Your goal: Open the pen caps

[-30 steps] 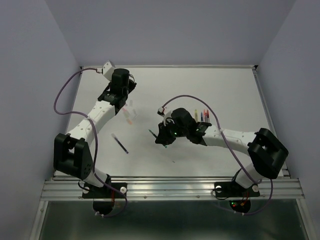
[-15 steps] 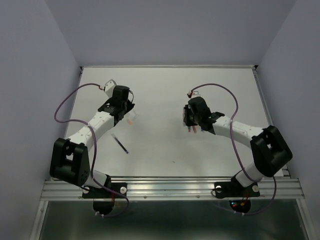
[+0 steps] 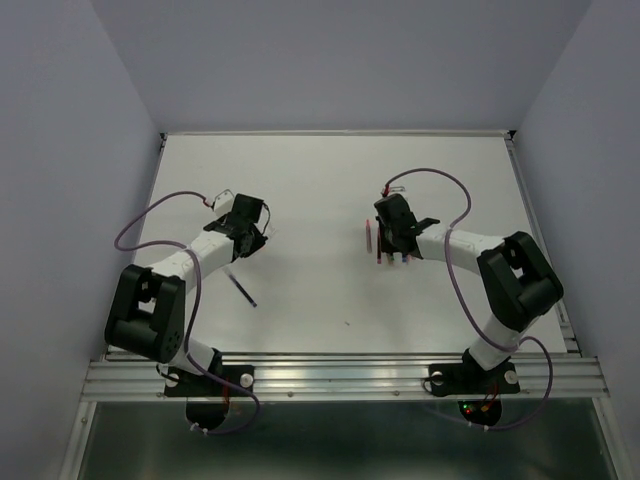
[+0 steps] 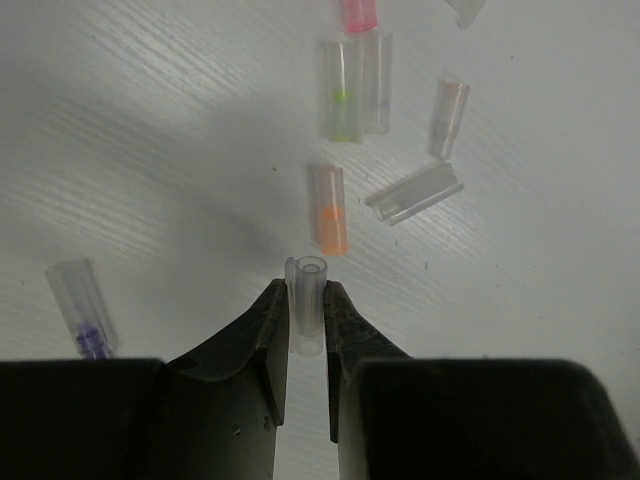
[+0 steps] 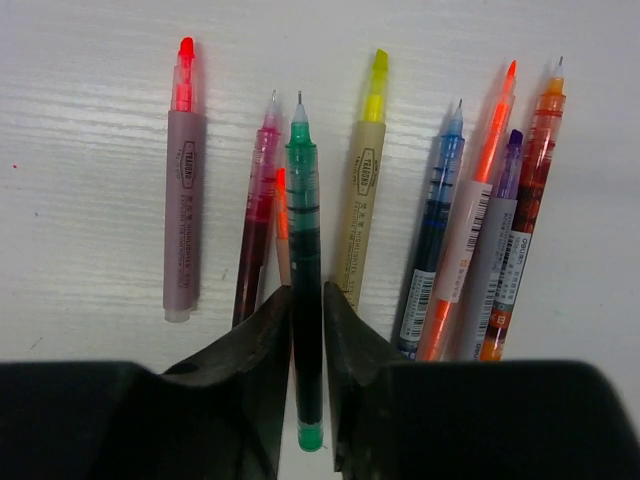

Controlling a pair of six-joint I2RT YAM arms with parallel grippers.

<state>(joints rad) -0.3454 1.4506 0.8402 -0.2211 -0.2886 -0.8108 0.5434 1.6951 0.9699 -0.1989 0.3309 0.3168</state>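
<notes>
— On the left half of the table (image 3: 320, 180), what does the left gripper (image 4: 307, 312) have?

— A clear cap (image 4: 309, 290), pinched between its two fingertips; the jaws press it from both sides, and its open mouth points away from the wrist.

— And the other caps?

— Scattered on the white surface just beyond it; an orange-tinted cap (image 4: 328, 210) lies nearest, almost in line with the held one; farther out a green-marked cap (image 4: 340, 90) lies side by side with a plain clear cap (image 4: 376, 70); a pink cap (image 4: 358, 12) is cut off by the top edge; to the right lie an angled clear cap (image 4: 413, 193) and a faintly orange cap (image 4: 449, 118); off to the left, well apart, sits a purple-marked cap (image 4: 82, 310).

— Over on the right side?

— The right gripper (image 5: 307, 310) is opening around a green pen (image 5: 303, 230), its bare tip pointing away; around it lies a row of uncapped pens, roughly parallel; a pink highlighter (image 5: 184, 200) at the far left, then a dark red pen (image 5: 257, 230), a yellow highlighter (image 5: 365, 190), a blue pen (image 5: 435, 230), an orange pen (image 5: 470, 220), a purple pen (image 5: 495, 260) and an orange-brown pen (image 5: 530, 200); whether the green pen touches the table, I cannot tell.

— Anything lying apart?

— From above, a dark pen (image 3: 240, 288) lies alone beside the left arm, nearer the front edge than that arm's gripper.
</notes>
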